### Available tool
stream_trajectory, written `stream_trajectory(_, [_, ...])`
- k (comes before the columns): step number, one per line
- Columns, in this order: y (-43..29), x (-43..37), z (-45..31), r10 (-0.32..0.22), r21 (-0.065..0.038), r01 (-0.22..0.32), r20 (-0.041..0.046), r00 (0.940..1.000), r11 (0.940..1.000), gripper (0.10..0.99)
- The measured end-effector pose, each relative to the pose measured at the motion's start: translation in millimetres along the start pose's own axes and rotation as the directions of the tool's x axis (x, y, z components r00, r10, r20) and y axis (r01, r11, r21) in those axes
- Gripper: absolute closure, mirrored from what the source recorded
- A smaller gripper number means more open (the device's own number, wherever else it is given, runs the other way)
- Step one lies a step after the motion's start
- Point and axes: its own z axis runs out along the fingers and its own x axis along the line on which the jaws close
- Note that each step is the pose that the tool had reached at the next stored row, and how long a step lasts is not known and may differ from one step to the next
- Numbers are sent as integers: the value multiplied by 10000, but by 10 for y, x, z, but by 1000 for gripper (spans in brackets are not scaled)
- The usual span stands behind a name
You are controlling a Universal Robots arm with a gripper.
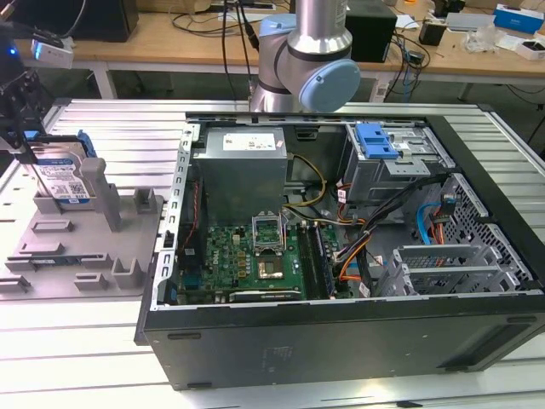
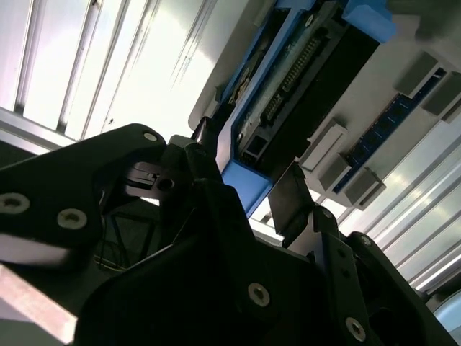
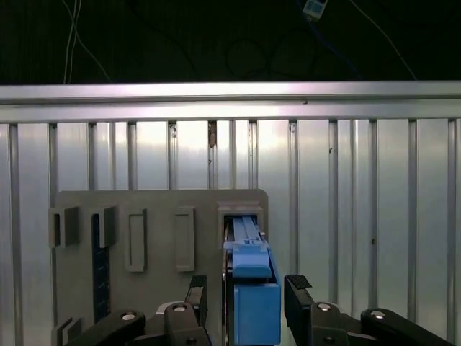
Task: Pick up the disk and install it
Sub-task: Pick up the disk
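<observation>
Ribbed aluminium bench (image 1: 94,128); a wooden desk (image 1: 170,38) with cables and boxes runs behind it. An open PC case (image 1: 341,341) lies mid-bench. Inside are the motherboard (image 1: 247,256), power supply (image 1: 243,166), a blue-latched drive cage (image 1: 379,149) and loose cables. The arm (image 1: 306,60) rises just behind the case. A grey holder (image 1: 85,247) sits at the exterior view's left, beside the case. The disk (image 1: 61,177) stands upright on edge, seated in a holder slot. A tall grey post (image 1: 98,192) is just beside it, and other slots are nearby. The gripper (image 1: 24,128) is right above the disk. In the first wrist view the fingers (image 3: 297,288) are spread, one on each side of the disk's blue edge, with a gap showing on one side — not pinching it.
</observation>
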Motion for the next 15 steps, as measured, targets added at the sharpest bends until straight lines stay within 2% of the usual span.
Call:
stream_trajectory(1, [0,0,5,0,0,0,0,10000,10000,612])
stream_trajectory(3, [0,0,12,0,0,0,0,10000,10000,612])
stream_trajectory(4, [0,0,17,-1,-1,1,0,10000,10000,678])
stream_trajectory(13, [0,0,26,-1,0,1,0,10000,10000,678])
stream_trajectory(15, [0,0,26,0,0,0,0,10000,10000,722])
